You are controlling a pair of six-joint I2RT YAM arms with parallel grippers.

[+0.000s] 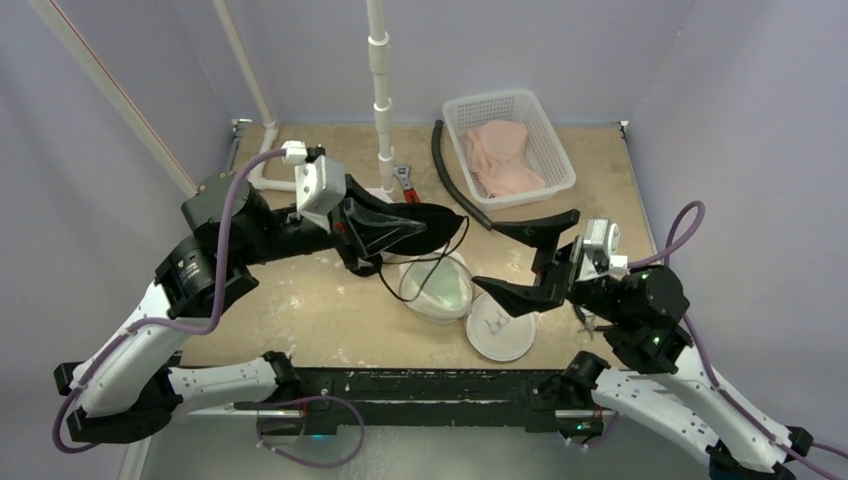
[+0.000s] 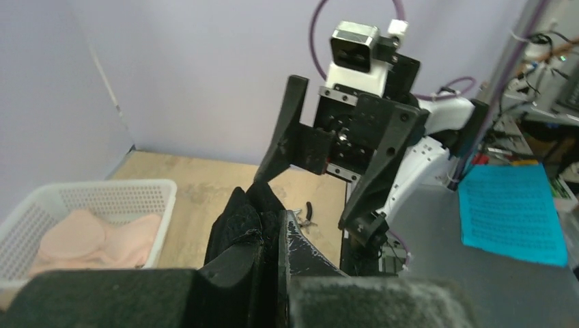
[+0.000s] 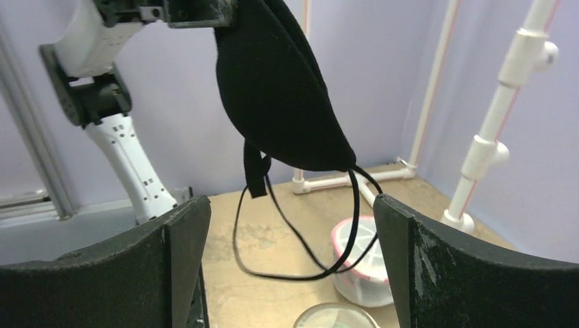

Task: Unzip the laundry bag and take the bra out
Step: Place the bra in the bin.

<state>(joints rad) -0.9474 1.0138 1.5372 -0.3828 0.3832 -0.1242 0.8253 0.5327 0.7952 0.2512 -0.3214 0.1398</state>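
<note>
Matt, finely knit black cloth bra (image 3: pixel 280 89) with thin, smooth cord straps. Translucent whitish mesh on the round laundry bag (image 1: pixel 437 285), pink-trimmed. Slightly glossy white perforated plastic basket (image 1: pixel 557 140), upper right of the top view. Rough tan wooden tabletop (image 1: pixel 300 310), scuffed white. Smooth, glossy white plastic pipe (image 3: pixel 505 102).

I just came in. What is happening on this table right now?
The left gripper is shut on a black bra and holds it up in the air, with its straps hanging down. The laundry bag lies open on the table below, so the bra is already out of it. The right gripper is open, faces the bra and holds nothing.
</note>
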